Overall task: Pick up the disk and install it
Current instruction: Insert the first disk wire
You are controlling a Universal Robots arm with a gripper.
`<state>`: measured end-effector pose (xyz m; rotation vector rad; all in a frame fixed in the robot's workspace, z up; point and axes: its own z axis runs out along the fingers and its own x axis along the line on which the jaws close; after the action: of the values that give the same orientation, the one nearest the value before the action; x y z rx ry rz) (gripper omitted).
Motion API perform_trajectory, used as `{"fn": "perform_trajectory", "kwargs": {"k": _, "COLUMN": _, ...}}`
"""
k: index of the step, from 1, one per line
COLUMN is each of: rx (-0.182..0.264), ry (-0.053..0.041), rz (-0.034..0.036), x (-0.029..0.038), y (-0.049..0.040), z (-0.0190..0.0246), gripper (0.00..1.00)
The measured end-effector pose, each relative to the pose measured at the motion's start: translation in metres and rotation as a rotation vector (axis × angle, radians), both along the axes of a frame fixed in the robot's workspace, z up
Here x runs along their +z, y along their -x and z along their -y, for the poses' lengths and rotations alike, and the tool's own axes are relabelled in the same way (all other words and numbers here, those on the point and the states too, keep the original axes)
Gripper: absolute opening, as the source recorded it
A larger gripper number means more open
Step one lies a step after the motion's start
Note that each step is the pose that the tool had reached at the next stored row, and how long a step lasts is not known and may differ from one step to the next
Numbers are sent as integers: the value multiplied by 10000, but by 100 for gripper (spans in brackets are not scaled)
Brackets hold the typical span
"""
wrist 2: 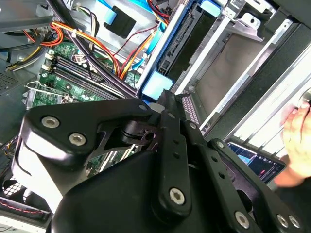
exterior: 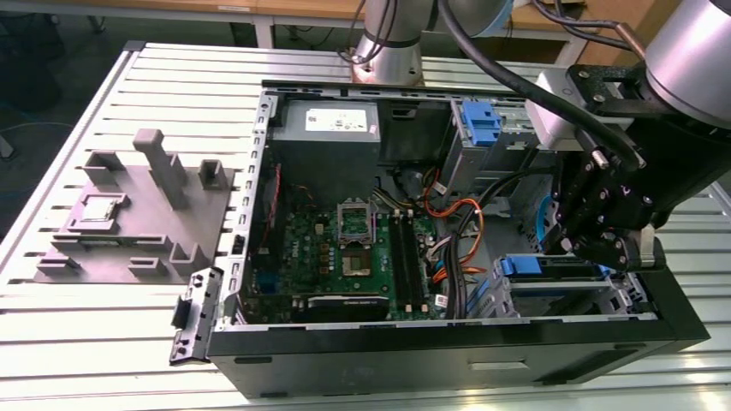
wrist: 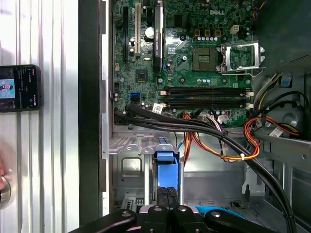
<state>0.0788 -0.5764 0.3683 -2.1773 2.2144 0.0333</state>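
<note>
Open computer case [exterior: 457,355] lies on its side on slatted metal bench [exterior: 103,342]. The disk [exterior: 535,266] sits in the metal drive cage [exterior: 571,300] in the case's corner, at the exterior view's right and near the case's front wall. Its blue carrier end faces the inside of the case. In the first wrist view the blue carrier [wrist: 166,162] is in the cage slot, just beside the cable bundle [wrist: 194,128].

End effector [exterior: 621,250] hangs right over that cage, its tip at the disk's blue carrier. In the first wrist view the tip [wrist: 167,193] overlaps the carrier. It is shut. Cannot tell whether it has hold of the disk.

Motherboard [exterior: 342,257] fills the case floor, toward the exterior view's left of the cage. Grey power supply [exterior: 325,128] is in the case's far corner. A second blue carrier [exterior: 485,124] stands in the case's far bay, well apart from the disk.

Outside the case, at the exterior view's left, is a grey fixture block [exterior: 137,214]. In the second wrist view a phone [wrist 2: 255,158] lies on the bench just outside the case wall, with a person's hand [wrist 2: 297,128] near it.
</note>
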Motion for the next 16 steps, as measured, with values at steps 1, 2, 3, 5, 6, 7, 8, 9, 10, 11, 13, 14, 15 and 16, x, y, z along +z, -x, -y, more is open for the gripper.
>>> {"fn": "perform_trajectory", "kwargs": {"k": 1, "rx": 0, "ry": 0, "rz": 0, "x": 0, "y": 0, "z": 0, "gripper": 10}}
{"fn": "perform_trajectory", "kwargs": {"k": 2, "rx": 0, "ry": 0, "rz": 0, "x": -1, "y": 0, "z": 0, "gripper": 10}}
{"fn": "perform_trajectory", "kwargs": {"k": 3, "rx": 0, "ry": 0, "rz": 0, "x": -1, "y": 0, "z": 0, "gripper": 10}}
{"fn": "perform_trajectory", "kwargs": {"k": 5, "rx": 0, "ry": -1, "rz": 0, "x": -1, "y": 0, "z": 0, "gripper": 10}}
{"fn": "perform_trajectory", "kwargs": {"k": 6, "rx": 0, "ry": -2, "rz": 0, "x": -2, "y": 0, "z": 0, "gripper": 10}}
{"fn": "perform_trajectory", "kwargs": {"k": 7, "rx": 0, "ry": -1, "rz": 0, "x": -1, "y": 0, "z": 1, "gripper": 10}}
{"fn": "perform_trajectory", "kwargs": {"k": 8, "rx": 4, "ry": 0, "rz": 0, "x": -1, "y": 0, "z": 2, "gripper": 10}}
{"fn": "perform_trajectory", "kwargs": {"k": 9, "rx": 28, "ry": -2, "rz": 1, "x": -2, "y": 0, "z": 5, "gripper": 10}}
{"fn": "perform_trajectory", "kwargs": {"k": 10, "rx": 82, "ry": -1, "rz": 0, "x": -2, "y": 0, "z": 6, "gripper": 10}}
{"fn": "perform_trajectory", "kwargs": {"k": 11, "rx": 154, "ry": -1, "rz": 0, "x": -2, "y": -4, "z": 6, "gripper": 10}}
{"fn": "perform_trajectory", "kwargs": {"k": 13, "rx": 202, "ry": -1, "rz": -1, "x": -5, "y": -60, "z": 7, "gripper": 10}}
{"fn": "perform_trajectory", "kwargs": {"k": 14, "rx": 202, "ry": 0, "rz": -4, "x": -6, "y": -105, "z": 7, "gripper": 10}}
{"fn": "perform_trajectory", "kwargs": {"k": 15, "rx": 202, "ry": 1, "rz": -5, "x": -6, "y": -150, "z": 7, "gripper": 10}}
{"fn": "perform_trajectory", "kwargs": {"k": 16, "rx": 201, "ry": 0, "rz": -5, "x": -8, "y": -189, "z": 7, "gripper": 10}}
